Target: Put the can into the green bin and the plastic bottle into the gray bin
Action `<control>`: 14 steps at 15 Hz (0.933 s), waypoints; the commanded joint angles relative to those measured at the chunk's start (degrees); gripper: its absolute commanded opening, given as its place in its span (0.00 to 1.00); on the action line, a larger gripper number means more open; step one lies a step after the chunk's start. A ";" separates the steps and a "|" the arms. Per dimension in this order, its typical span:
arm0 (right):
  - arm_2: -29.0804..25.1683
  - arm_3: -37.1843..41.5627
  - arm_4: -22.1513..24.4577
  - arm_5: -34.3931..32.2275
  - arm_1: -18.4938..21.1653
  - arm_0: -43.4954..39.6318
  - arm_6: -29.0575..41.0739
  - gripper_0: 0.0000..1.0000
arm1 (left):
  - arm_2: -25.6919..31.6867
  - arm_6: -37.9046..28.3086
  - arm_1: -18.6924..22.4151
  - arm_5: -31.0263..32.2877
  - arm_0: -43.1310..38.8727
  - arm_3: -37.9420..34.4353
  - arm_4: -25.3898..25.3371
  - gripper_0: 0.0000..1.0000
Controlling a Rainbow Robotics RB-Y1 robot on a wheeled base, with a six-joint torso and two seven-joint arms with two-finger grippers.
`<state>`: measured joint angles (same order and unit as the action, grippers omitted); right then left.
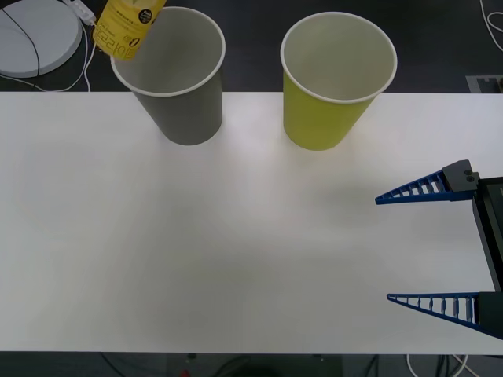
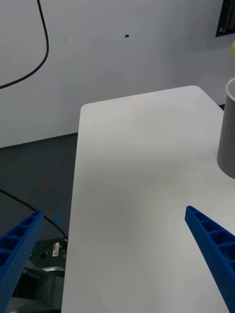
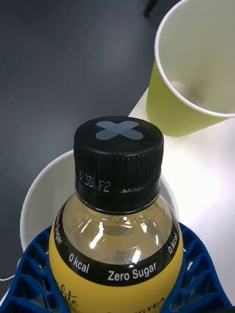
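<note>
one plastic bottle (image 3: 117, 230) clamped in left tool (image 3: 117, 288) over gray bin (image 1: 177, 78); right tool (image 1: 383, 247) spread, empty.

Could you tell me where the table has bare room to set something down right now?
The wide white stretch of the table in front of the gray bin and green bin is bare, bordered on the right by the open right gripper. The back edge is crowded: both bins, with the plastic bottle in the left gripper over the gray one.

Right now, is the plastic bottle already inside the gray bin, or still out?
Still out. The left gripper is shut on the plastic bottle, tilted above the gray bin at its rim.
</note>
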<state>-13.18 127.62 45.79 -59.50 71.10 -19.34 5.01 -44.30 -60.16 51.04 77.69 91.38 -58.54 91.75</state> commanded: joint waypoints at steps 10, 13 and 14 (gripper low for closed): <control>0.00 0.00 0.00 0.00 0.00 0.00 0.00 1.00 | 0.01 3.03 -5.60 -1.40 2.40 8.26 1.24 0.00; 0.00 0.00 0.00 0.00 0.00 0.00 0.00 1.00 | 0.01 3.39 -5.60 -1.32 2.40 8.62 0.71 0.00; 0.00 0.00 0.00 0.00 0.00 0.00 0.00 1.00 | 0.01 3.47 -5.60 -1.32 2.40 8.70 0.54 0.03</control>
<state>-13.18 127.62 45.79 -59.50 71.10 -19.34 5.01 -44.30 -56.76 45.44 76.35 93.78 -49.88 92.44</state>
